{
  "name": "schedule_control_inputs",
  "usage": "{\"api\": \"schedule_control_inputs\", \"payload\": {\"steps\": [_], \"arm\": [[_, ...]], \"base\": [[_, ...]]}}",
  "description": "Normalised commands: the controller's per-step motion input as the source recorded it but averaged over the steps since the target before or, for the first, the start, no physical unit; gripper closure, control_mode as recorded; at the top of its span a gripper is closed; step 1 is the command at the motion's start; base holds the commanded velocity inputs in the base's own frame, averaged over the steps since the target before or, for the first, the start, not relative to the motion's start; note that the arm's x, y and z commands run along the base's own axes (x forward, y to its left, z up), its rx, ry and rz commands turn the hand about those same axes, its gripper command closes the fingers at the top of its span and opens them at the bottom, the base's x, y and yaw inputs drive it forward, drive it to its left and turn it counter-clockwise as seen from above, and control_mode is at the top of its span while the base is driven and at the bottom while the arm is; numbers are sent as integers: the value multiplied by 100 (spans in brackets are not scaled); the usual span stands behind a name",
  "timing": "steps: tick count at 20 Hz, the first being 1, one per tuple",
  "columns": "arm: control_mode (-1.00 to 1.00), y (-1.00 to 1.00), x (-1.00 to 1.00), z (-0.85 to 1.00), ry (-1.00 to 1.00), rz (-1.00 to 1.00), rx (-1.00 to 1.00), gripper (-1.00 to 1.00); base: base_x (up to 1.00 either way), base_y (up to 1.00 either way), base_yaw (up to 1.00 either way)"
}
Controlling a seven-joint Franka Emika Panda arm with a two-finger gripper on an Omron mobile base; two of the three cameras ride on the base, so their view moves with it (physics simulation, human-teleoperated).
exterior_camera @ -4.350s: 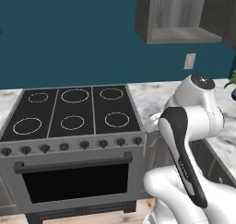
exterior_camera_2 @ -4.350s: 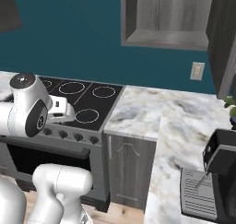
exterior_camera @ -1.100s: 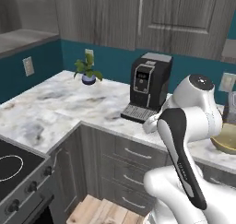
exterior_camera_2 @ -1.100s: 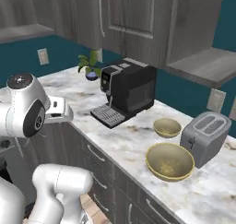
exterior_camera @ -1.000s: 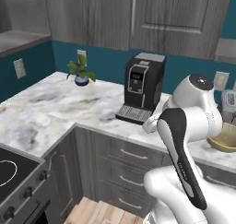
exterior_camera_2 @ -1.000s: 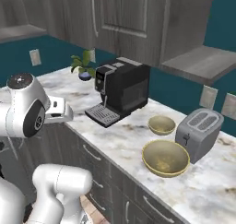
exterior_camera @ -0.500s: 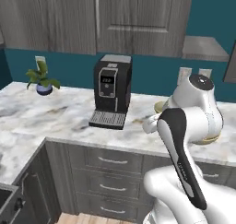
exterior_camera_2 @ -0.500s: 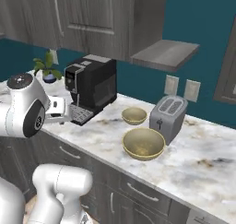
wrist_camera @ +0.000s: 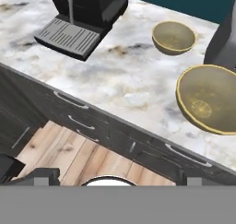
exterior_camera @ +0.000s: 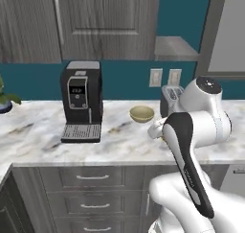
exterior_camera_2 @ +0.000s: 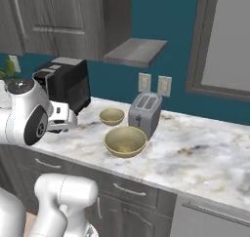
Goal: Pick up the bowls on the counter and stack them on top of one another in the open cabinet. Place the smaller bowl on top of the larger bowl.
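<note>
Gripper: jaws fully spread, grasping nothing. Larger bowl, round, olive-yellow, pale-rimmed, sits on the veined marble counter. Smaller bowl lies at its 11 o'clock, apart. Boxy grey toaster stands at 1 o'clock.

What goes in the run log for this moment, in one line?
stage: approach | claw: open, empty | smaller bowl: on counter, beside toaster | larger bowl: on counter, near front edge | stacked: no

Smaller bowl and larger bowl sit upright, apart, on counter.
</note>
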Motion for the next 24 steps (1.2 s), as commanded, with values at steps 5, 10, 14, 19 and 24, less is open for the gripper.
{"api": "schedule_control_inputs", "payload": {"steps": [5,10,14,19,24], "arm": [[100,0,0,0,0,0,0,-100],[100,0,0,0,0,0,0,-100],[100,0,0,0,0,0,0,-100],[100,0,0,0,0,0,0,-100],[100,0,0,0,0,0,0,-100]], "base": [[2,-42,-36],[0,-43,-35],[0,-31,-20],[0,14,0],[0,80,-1]]}}
